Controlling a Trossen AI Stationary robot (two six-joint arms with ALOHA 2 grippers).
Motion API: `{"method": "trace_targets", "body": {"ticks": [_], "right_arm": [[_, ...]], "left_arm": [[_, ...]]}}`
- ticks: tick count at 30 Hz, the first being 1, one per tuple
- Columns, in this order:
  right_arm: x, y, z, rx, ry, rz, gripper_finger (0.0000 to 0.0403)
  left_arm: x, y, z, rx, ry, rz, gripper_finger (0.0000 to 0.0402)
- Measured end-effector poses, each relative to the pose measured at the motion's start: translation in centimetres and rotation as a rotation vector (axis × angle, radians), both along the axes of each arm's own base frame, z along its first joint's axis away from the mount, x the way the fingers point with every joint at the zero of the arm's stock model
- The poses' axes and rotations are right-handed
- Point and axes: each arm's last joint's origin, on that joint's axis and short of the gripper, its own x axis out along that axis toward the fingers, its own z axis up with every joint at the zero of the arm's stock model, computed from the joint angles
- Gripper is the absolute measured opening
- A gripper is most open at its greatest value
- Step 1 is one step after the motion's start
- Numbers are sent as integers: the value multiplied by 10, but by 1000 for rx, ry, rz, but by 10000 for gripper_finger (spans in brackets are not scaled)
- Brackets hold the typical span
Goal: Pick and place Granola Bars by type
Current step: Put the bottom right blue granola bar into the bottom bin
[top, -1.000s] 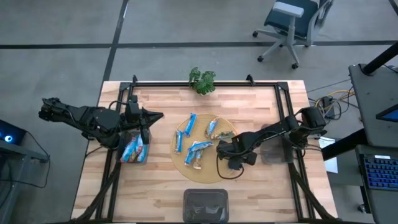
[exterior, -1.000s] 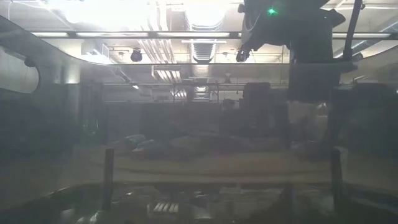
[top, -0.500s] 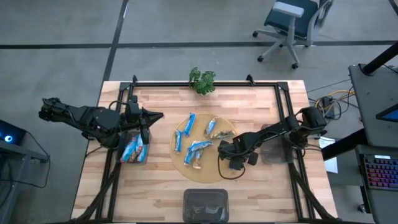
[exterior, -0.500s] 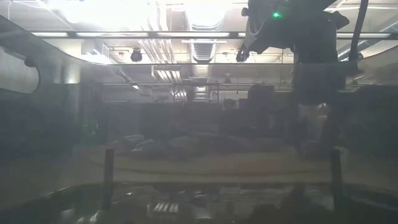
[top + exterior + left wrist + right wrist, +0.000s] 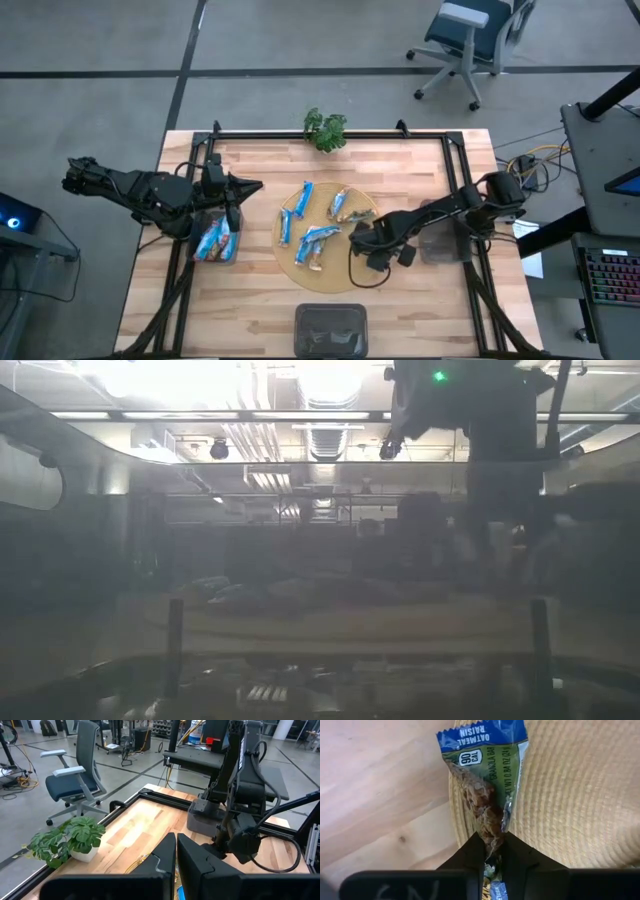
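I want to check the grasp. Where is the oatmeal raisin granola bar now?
The oatmeal raisin granola bar lies on the edge of the round woven mat, on its right side in the high view, pinched near its middle in the right hand.

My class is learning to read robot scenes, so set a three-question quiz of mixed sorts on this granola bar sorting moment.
1. True or false: the right pincer is shut on the oatmeal raisin bar.
2. Where does that bar lie? A) across the edge of the round woven mat B) in a grey bin C) on the floor
3. Fill in: the left pincer, shut and empty, points toward the potted ____.

Key: 1 true; 2 A; 3 plant.
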Motion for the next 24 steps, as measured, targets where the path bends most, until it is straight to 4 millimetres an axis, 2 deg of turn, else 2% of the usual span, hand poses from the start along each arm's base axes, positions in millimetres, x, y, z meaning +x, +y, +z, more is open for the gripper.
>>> {"method": "trace_targets", "body": {"ticks": [4, 8, 19, 24], "right_arm": [[3, 2, 18, -2, 21, -20, 36], [12, 5, 43, 26, -29, -105, 35], [41, 20, 136, 334, -270, -306, 35], [44, 35, 174, 458, -346, -308, 35]], "left_arm": [[0, 0, 0, 0, 0, 0, 0], [0, 0, 0, 0, 0, 0, 0], [0, 0, 0, 3, 1, -1, 0], [0, 0, 0, 4, 1, -1, 0]]}}
